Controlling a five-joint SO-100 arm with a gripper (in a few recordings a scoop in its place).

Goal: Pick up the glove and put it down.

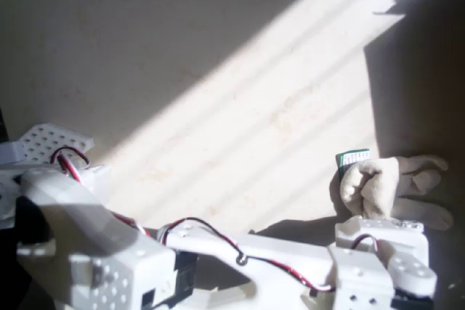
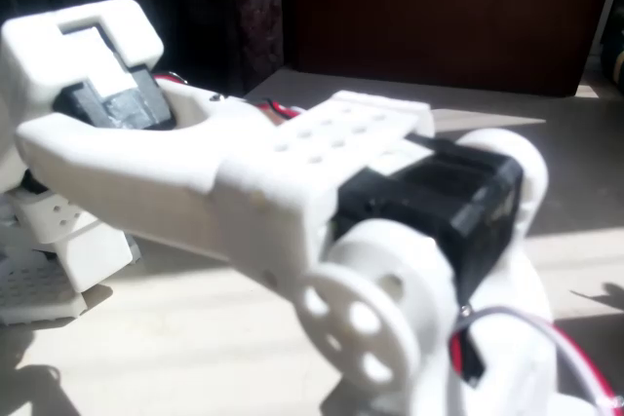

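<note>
Lying on the table [image 1: 218,70]: one glove [image 1: 389,188], one green-edged card [image 1: 354,158].

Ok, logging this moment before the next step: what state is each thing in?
glove: crumpled, lying on the table, not lifted.
green-edged card: on the table, partly tucked behind the glove.
arm: stretched low toward the glove; its gripper's jaws are hidden, open or shut can't be told.
</note>
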